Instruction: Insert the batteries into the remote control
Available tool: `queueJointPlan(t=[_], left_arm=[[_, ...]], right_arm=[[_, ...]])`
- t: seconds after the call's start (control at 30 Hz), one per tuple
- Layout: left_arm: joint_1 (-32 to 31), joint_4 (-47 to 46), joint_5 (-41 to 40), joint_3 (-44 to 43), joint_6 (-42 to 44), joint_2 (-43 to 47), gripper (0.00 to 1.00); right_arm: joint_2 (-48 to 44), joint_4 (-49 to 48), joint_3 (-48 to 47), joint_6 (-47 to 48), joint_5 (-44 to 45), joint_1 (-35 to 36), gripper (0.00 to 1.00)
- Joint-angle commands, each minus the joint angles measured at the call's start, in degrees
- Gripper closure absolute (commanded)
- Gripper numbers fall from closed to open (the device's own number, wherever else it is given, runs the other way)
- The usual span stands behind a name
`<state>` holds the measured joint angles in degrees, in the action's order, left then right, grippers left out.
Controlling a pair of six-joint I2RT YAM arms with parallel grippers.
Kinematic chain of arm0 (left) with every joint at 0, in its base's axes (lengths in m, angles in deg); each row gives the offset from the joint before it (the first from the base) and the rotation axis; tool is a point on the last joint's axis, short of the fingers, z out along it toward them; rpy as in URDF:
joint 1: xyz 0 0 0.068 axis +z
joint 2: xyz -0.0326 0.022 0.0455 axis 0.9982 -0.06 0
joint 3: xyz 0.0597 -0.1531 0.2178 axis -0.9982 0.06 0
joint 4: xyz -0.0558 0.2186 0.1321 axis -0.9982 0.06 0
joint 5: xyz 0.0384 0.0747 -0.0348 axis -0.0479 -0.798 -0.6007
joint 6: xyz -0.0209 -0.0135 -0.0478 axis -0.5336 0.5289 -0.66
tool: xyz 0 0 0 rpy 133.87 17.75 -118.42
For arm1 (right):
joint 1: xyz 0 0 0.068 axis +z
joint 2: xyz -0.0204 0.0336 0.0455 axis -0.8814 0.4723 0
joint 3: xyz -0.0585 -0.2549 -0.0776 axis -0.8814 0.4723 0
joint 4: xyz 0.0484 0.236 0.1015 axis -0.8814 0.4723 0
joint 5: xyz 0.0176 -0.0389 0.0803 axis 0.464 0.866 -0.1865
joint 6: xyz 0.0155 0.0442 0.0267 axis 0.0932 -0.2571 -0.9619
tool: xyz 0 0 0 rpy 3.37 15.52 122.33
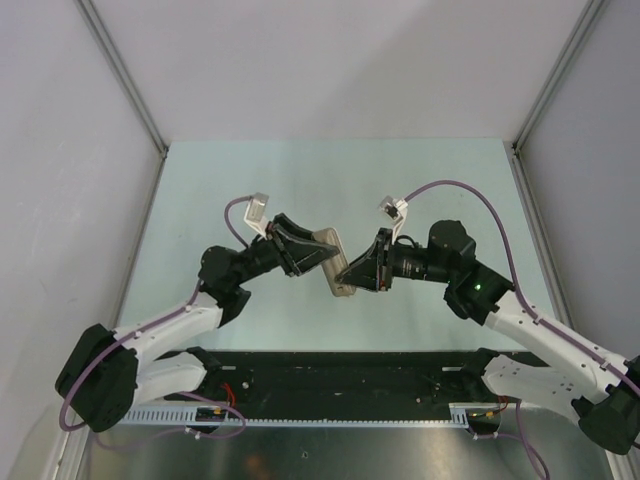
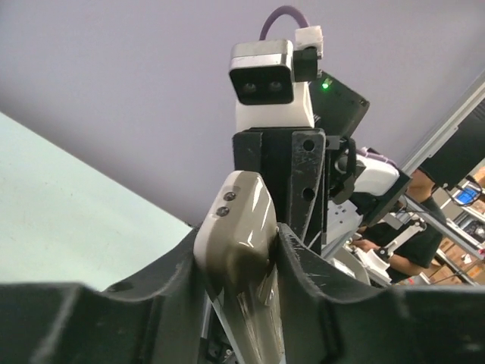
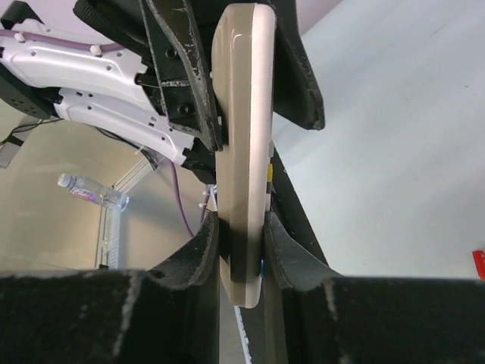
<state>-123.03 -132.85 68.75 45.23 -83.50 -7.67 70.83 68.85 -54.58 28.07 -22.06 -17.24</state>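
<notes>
The remote control (image 1: 335,264), slim and pale, is held in the air over the middle of the table between both grippers. My left gripper (image 1: 318,254) is shut on one end of it; the left wrist view shows the remote's glossy plain back (image 2: 239,227) pinched between my fingers (image 2: 318,296). My right gripper (image 1: 352,272) is shut on the other end; the right wrist view shows the remote edge-on (image 3: 242,152), with small coloured buttons on its right face. A small red thing (image 3: 479,264) lies on the table at the frame's edge; I cannot tell whether it is a battery. The other batteries are out of view.
The pale green table top (image 1: 250,180) lies below, with grey walls on three sides. The right arm's wrist camera (image 2: 261,72) faces the left wrist view closely. A black strip and cable duct (image 1: 340,375) run along the near edge by the arm bases.
</notes>
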Motion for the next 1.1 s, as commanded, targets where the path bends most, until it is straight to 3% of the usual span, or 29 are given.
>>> queueJointPlan(t=[0.0, 0.03, 0.07, 0.1, 0.17, 0.23, 0.33, 0.37, 0.43, 0.6, 0.77, 0.87, 0.9, 1.0, 1.07], left_arm=[[-0.4, 0.3, -2.3, -2.2, 1.8, 1.1, 0.67], [-0.4, 0.3, -2.5, -2.4, 1.8, 1.3, 0.73], [-0.4, 0.3, -2.5, -2.4, 1.7, 1.5, 0.92], [-0.4, 0.3, -2.5, -2.7, 1.7, 1.5, 1.0], [-0.4, 0.4, -2.0, -2.8, 1.4, 1.5, 1.0], [-0.4, 0.7, -1.2, -2.8, 0.8, 1.2, 1.0], [-0.4, 3.1, -0.3, -3.2, 0.1, 0.5, 1.0], [-0.4, 5.1, 0.1, -3.3, -0.1, 0.4, 1.0], [-0.3, 7.4, 0.2, -3.8, -0.1, -0.1, 1.0], [0.9, 20.1, 0.6, -6.5, 1.0, -1.2, 1.0], [2.4, 32.2, -0.5, -9.2, 0.4, -2.1, 1.0], [2.5, 40.8, -6.2, -10.1, 1.6, -0.7, 1.0], [2.7, 42.0, -6.9, -10.2, 1.4, -0.5, 1.0], [4.7, 46.6, -2.8, -11.7, 0.2, -2.4, 1.0], [6.0, 47.7, -0.3, -12.4, -0.5, -4.2, 1.0]], right_arm=[[0.0, -8.2, -0.3, -2.2, -2.6, 0.7, 1.0], [0.1, -8.4, -0.1, -2.3, -2.7, 0.6, 1.0], [0.2, -8.3, 0.0, -2.3, -2.7, 0.6, 1.0], [0.3, -7.9, 0.0, -2.3, -2.7, 0.7, 1.0], [0.7, -7.2, 0.0, -1.7, -2.3, 0.7, 1.0], [0.2, -5.2, 0.0, -1.0, -1.4, 0.5, 0.92], [-0.3, -3.3, -0.1, -0.9, -0.7, 0.2, 0.68], [-0.4, -3.0, 0.0, -0.9, -0.5, 0.0, 0.52], [-0.8, -1.6, -0.1, -0.8, 0.8, -0.6, 0.36], [-2.4, 7.8, -4.0, 4.3, 4.9, -1.8, 0.16], [-2.7, 19.7, -9.0, 12.1, 15.1, 0.5, 0.15], [-3.3, 24.3, -10.0, 16.4, 27.6, 5.7, 0.17], [-3.4, 25.1, -10.0, 17.7, 36.7, 7.3, 0.18], [-2.8, 27.3, -10.0, 20.5, 52.5, 15.7, 0.21], [-2.1, 27.1, -10.0, 25.5, 58.4, 20.8, 0.21]])
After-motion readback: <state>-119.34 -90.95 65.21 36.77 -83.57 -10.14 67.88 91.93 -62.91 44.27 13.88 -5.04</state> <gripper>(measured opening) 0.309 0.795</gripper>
